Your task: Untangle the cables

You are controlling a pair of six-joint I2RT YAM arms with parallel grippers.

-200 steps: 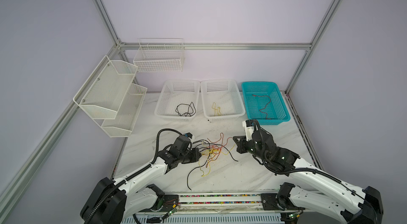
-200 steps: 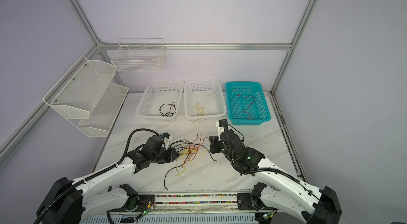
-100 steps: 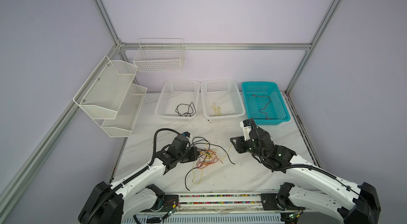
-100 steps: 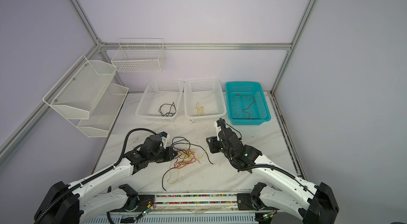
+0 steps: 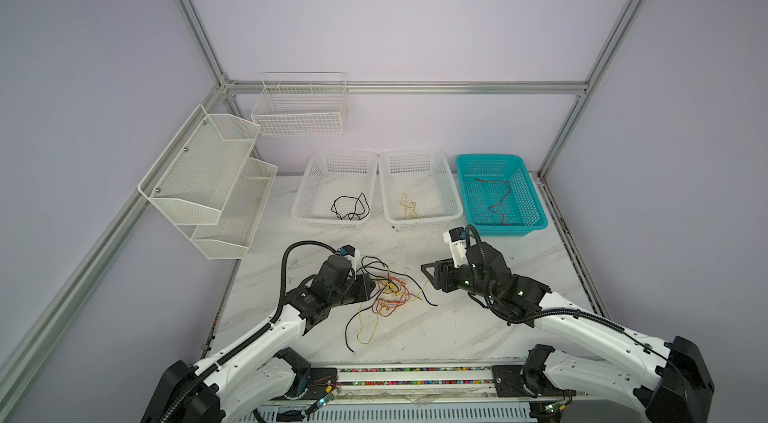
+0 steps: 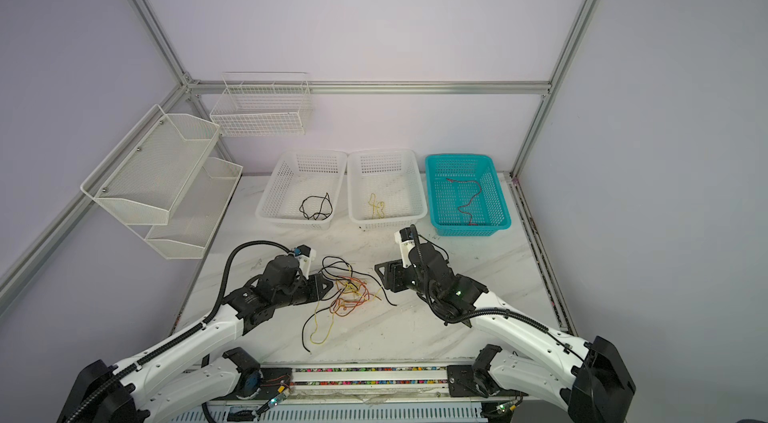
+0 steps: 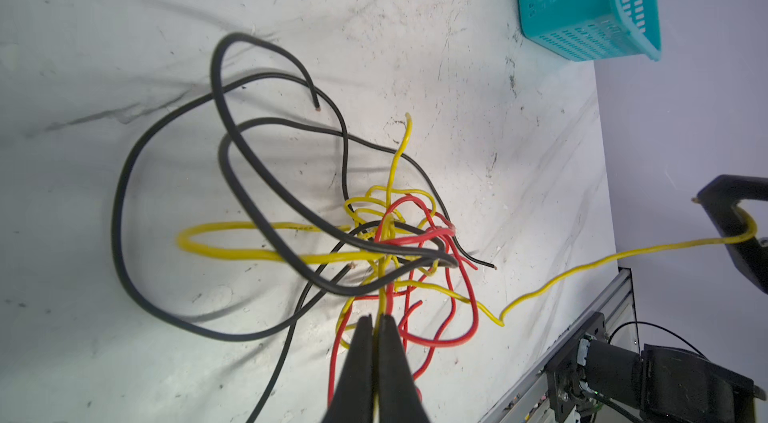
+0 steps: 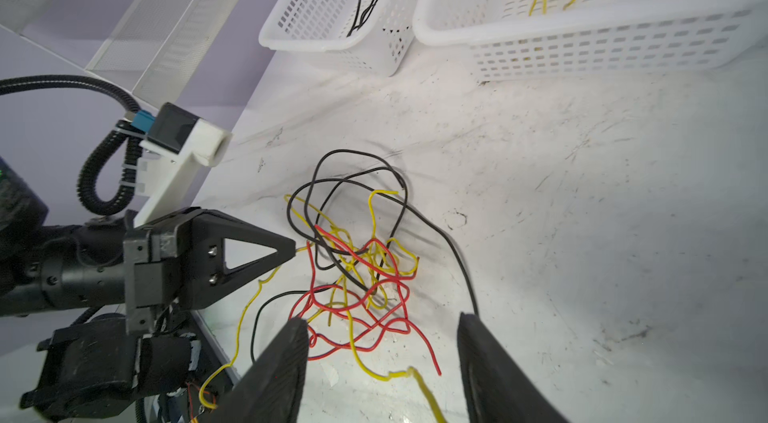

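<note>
The tangle of cables [image 5: 388, 296] [image 6: 347, 294] – black, yellow and red strands looped through one another – lies on the marble table [image 5: 478, 329], near its front edge and roughly midway between the two arms. The left gripper [image 5: 372, 286] meets the tangle from the left; in the left wrist view its jaws are pressed together on yellow and red strands at the knot's edge [image 7: 376, 325]. One yellow strand [image 7: 623, 256] runs out of the knot to the right and hooks over a finger of the right gripper [image 5: 428, 271]. The right wrist view shows that gripper's jaws standing well apart [image 8: 382, 333], with this strand passing loosely between them – draped, not clamped. Three baskets stand in a row at the far side of the table. The left white basket [image 5: 309, 188] contains a single black cable [image 5: 351, 207], the middle white basket [image 5: 411, 152] a single yellow cable [image 5: 408, 207], and the teal basket [image 5: 488, 157], on the right, a single red cable [image 5: 498, 200].
</note>
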